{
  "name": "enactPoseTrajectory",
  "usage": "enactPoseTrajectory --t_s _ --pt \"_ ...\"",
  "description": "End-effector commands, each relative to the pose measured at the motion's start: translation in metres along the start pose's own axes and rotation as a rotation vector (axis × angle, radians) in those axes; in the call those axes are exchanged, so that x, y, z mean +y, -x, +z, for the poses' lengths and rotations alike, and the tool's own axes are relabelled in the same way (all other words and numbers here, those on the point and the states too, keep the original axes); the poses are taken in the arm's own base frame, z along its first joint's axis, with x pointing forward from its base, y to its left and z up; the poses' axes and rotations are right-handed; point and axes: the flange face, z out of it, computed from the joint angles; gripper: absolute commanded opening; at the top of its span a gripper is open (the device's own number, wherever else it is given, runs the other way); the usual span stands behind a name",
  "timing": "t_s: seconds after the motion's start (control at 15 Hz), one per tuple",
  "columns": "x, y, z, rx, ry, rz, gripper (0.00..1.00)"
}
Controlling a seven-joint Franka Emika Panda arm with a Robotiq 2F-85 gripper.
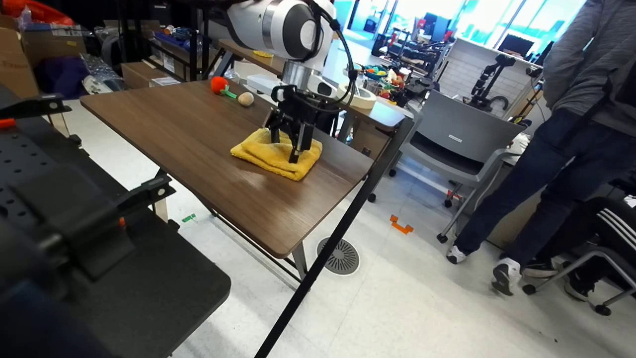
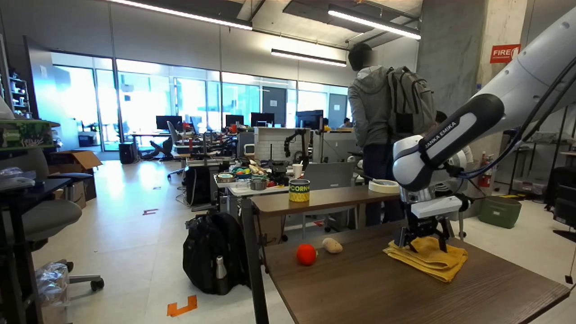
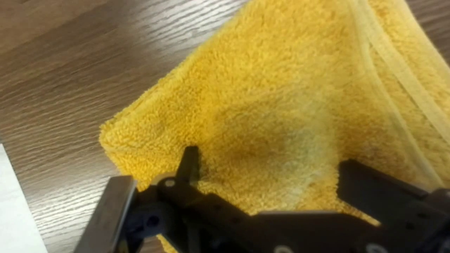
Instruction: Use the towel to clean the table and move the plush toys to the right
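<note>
towel (image 1: 268, 155) directly beneath the fingers (image 3: 369, 188); these are spread wide, tips down at its upper face. nothing seems pinched: in the wrist view cloth runs across the whole gap, shaded between the tips. whether they press in or only graze the pile, cannot tell.

step in hand, my reading: taking hold of the towel for the wipe. to do it well: sink both tips into the pile, close slowly, let a ridge of several layers gather between them; a top-layer pinch would likely let the folds slip. then drag flat with light, even pressure, no tilt.

outward: towel lies folded on the bench (image 1: 189, 139), near the long edge beside the raised shelf (image 2: 337, 195). strokes best started inward, so no corner hangs over.

well apart from the towel, toward the bench's end: round red toy (image 2: 306, 254) and tan toy (image 2: 332, 245), just beside each other, taken as the plush toys. stop the wipe short of them; either might roll. later grip should be gentle, around the middle. which way counts as right: cannot tell from these views.
</note>
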Motion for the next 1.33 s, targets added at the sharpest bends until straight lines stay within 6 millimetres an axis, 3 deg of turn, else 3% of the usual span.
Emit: enactPoseTrajectory --t_s 0.0,0.07,0.13,0.47,0.53,0.67,0.8,1.07,1.27 --pt "0.017 0.028 0.002 0.026 0.03 -0.2 1.0" --pt "0.019 0.033 0.001 0.042 0.023 -0.253 1.0" --pt "0.01 0.012 0.004 0.028 0.02 -0.156 1.0" --pt "0.017 0.026 0.005 0.03 0.022 -0.228 1.0" --pt "0.018 0.021 0.016 0.022 0.0 -0.203 1.0" --pt "0.005 0.016 0.025 0.008 -0.112 -0.234 1.0" --pt "-0.019 0.011 0.027 0.071 -0.159 -0.161 1.0" --pt "-0.059 0.0 0.016 0.154 -0.214 -0.106 1.0" --pt "-0.057 -0.019 0.014 0.22 -0.113 -0.003 1.0"
